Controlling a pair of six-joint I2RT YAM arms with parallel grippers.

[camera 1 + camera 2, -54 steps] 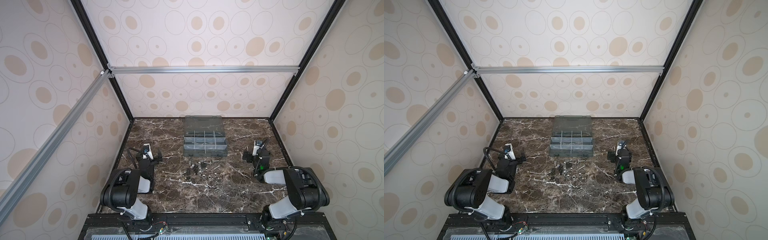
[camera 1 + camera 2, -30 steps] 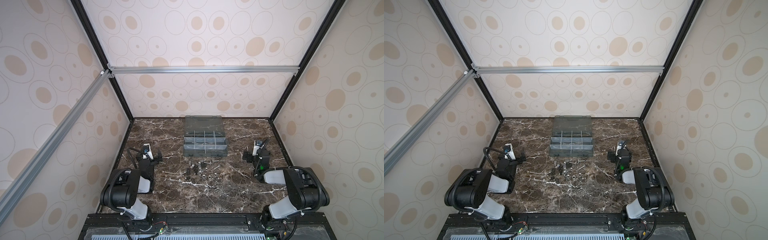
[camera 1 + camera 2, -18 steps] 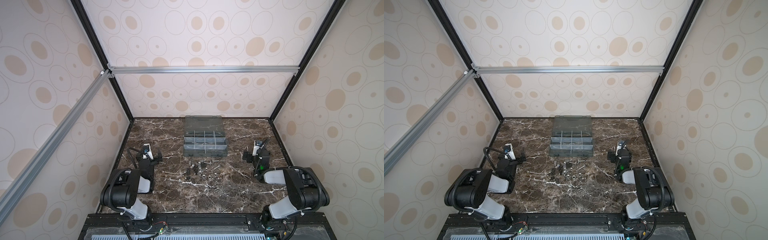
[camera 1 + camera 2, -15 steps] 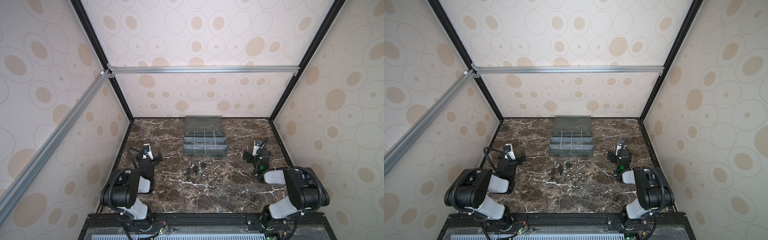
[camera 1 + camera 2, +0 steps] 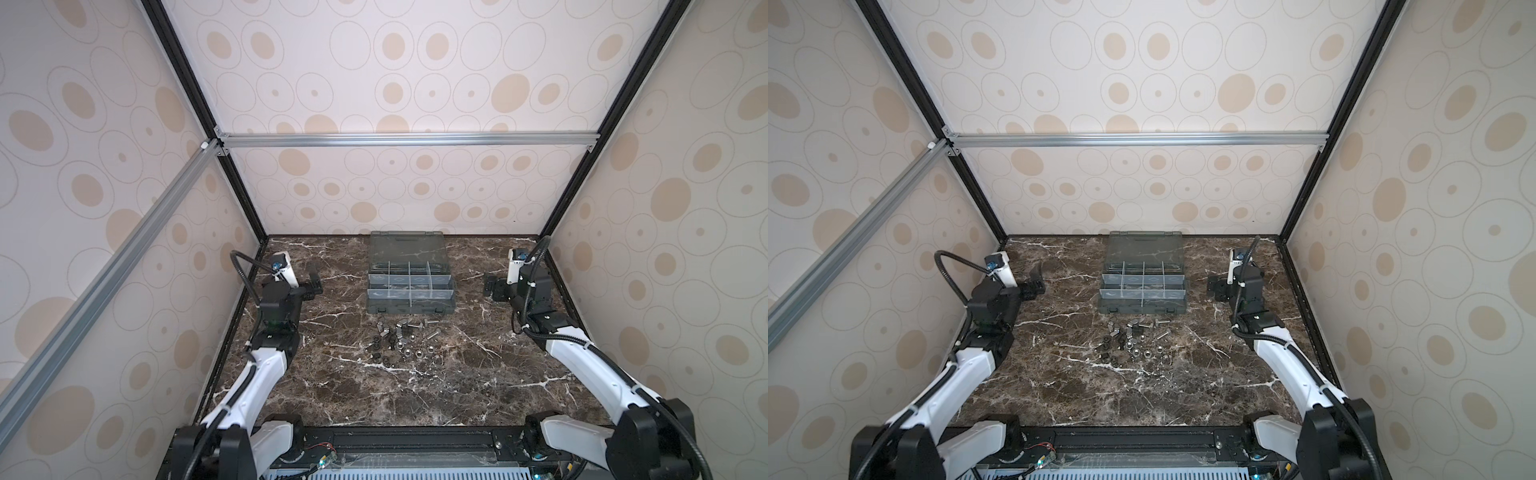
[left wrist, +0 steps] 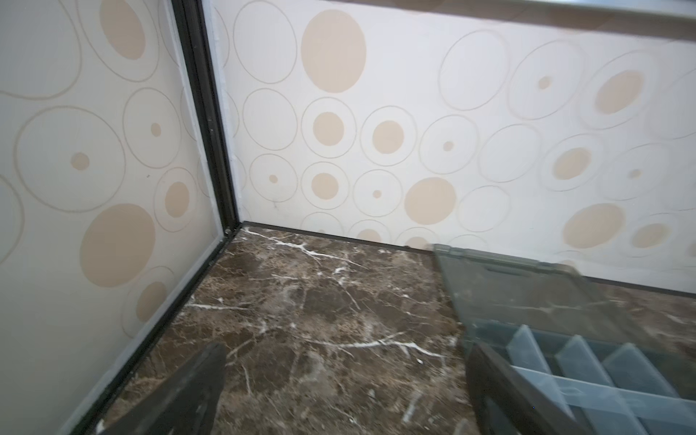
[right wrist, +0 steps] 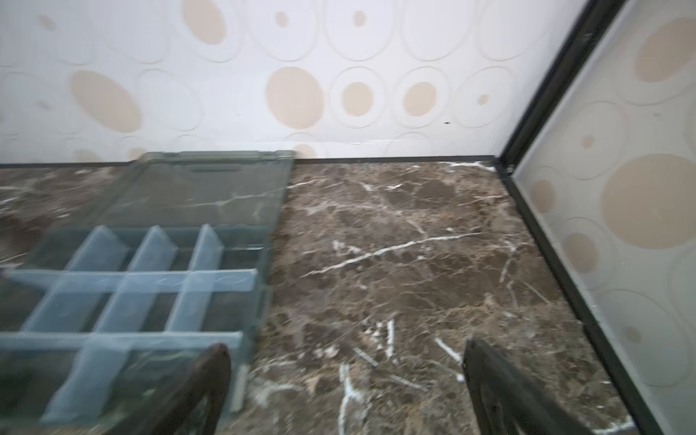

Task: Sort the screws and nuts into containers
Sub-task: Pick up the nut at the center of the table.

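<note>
A loose pile of silver and black screws point(image 5: 432, 333) and nuts point(image 5: 409, 353) lies on the marble floor just in front of the grey organiser box point(image 5: 409, 305), and shows in both top views point(image 5: 1135, 353). The box's lid point(image 5: 407, 247) lies open at the back, and the containers point(image 7: 124, 286) between its pale dividers look empty. My left gripper point(image 5: 311, 286) stands open at the box's left, over bare marble point(image 6: 346, 357). On the box's right my right gripper point(image 5: 489, 286) is open too, with nothing between its fingers point(image 7: 346, 352). Both are well apart from the pile.
Patterned walls with black frame posts point(image 5: 552, 232) close the floor in on three sides. An aluminium bar point(image 5: 407, 139) crosses overhead at the back. The arms' bases sit on the front rail point(image 5: 407, 440).
</note>
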